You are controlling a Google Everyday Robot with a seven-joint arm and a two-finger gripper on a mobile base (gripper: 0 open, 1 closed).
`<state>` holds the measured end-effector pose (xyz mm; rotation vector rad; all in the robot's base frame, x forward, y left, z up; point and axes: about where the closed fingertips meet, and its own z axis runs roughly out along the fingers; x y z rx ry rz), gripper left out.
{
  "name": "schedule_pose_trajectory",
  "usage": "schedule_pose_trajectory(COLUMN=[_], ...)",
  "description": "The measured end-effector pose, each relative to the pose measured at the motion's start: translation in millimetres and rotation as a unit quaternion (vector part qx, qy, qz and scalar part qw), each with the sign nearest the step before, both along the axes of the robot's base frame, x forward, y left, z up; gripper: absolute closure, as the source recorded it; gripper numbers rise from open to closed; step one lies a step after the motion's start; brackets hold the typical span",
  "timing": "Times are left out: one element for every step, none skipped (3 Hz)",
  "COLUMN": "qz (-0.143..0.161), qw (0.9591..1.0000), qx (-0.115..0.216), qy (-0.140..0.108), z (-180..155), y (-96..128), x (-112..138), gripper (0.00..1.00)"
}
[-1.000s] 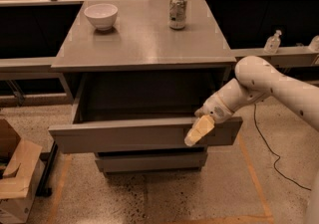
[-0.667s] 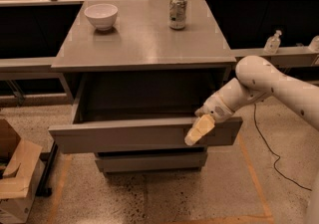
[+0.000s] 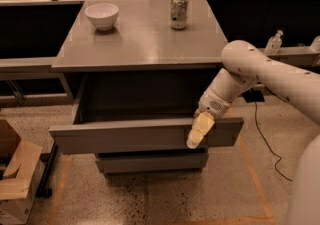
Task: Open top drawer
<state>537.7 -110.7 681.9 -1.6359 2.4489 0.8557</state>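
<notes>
Left to right. An open brown cardboard box (image 3: 17, 174) sits on the floor at the near left, well apart from the work. A small round white bowl (image 3: 102, 15) rests on the far left of the flat grey cabinet surface (image 3: 140, 44). It is set back from the edge, so it seems unlikely to be disturbed by drawer travel.

Below the surface, the top drawer (image 3: 125, 136) stands drawn out toward the near side. It is a wide grey tray with a plain, handle-less front panel, and its dark interior looks bare. It overhangs the narrower grey lower drawer fronts (image 3: 150, 161), which are closed. The task appears still under way.

A silver drinks can (image 3: 178, 11) stands upright at far centre-right. The pale yellowish gripper (image 3: 196, 136) hangs over the top edge of the panel near its right end, presumably because a handle-less front must be hooked at its lip. Whether it is clenched on the panel or released cannot be told. The white robot arm (image 3: 260, 71) reaches in from the right.
</notes>
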Motion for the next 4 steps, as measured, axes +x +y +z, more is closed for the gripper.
schedule_pose_trajectory(qz=[-0.026, -0.026, -0.055, -0.081], qw=[0.9977, 0.9977, 0.9932, 0.9891], qx=[-0.014, -0.014, -0.005, 0.01], qy=[0.061, 0.061, 0.102, 0.122], z=[-7, -4, -17, -21], y=[-23, -22, -42, -54], x=[-45, -42, -83, -115], gripper=[0.0, 0.0, 0.0, 0.0])
